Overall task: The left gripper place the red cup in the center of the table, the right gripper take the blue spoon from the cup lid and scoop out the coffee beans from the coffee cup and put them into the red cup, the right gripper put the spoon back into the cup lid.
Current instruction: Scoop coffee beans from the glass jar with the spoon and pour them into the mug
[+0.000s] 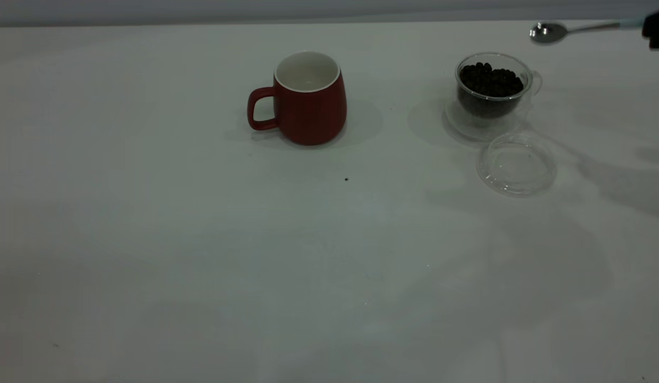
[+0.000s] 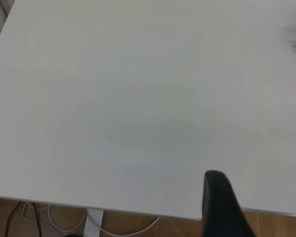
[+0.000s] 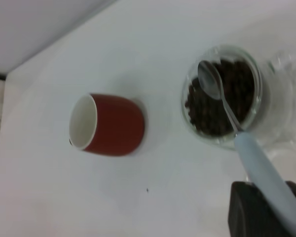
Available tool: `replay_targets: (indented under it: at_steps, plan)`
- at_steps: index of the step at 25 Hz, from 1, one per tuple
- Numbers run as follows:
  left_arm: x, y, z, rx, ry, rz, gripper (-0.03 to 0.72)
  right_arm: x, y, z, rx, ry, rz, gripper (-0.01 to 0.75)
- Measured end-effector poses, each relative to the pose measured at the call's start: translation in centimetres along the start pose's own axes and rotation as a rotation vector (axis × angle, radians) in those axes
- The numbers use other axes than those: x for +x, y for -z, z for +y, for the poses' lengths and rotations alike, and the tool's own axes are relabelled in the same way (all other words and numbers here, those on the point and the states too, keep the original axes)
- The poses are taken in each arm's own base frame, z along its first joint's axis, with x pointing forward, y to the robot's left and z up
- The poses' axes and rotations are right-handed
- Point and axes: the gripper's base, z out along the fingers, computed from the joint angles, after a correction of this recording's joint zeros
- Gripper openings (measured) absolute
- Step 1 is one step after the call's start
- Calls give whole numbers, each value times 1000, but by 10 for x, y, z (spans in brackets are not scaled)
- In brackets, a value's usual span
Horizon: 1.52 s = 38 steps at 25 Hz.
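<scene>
One red cup (image 1: 309, 101) upright mid-table (image 1: 201, 255), one coffee cup (image 1: 491, 90) of beans (image 1: 490, 80) at its 3 o'clock, one lid (image 1: 517, 163) beside. Right gripper (image 3: 266, 210) clamping one spoon (image 3: 237, 128) above beans. Left gripper (image 2: 256, 207) parked, width unclear.

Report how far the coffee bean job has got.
Done: the red cup stands upright mid-table, empty inside, and the left claw is away from it over bare table. In hand: the right claw holds the blue spoon by its handle, bowl empty, above the coffee beans in the coffee cup. Left: scooping, pouring, and returning the spoon to the empty cup lid.
</scene>
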Motion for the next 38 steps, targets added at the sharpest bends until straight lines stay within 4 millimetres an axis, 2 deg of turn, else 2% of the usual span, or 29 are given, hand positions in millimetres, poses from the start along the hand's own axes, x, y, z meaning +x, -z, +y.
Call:
replay_targets:
  at_steps: [5, 9, 15, 21, 38]
  plan:
    - [0, 0, 0, 0, 0, 0, 445, -30, -14, 16, 7, 49, 19, 113]
    - [0, 0, 0, 0, 0, 0, 445, -42, -25, 20, 55, 81, 110, 113]
    - [0, 0, 0, 0, 0, 0, 445, -37, -35, 21, 111, 110, 219, 113]
    - [0, 0, 0, 0, 0, 0, 445, -34, -45, 5, 159, 78, 212, 113]
    - [0, 0, 0, 0, -1, 0, 445, -28, -61, -9, 144, 0, 206, 112]
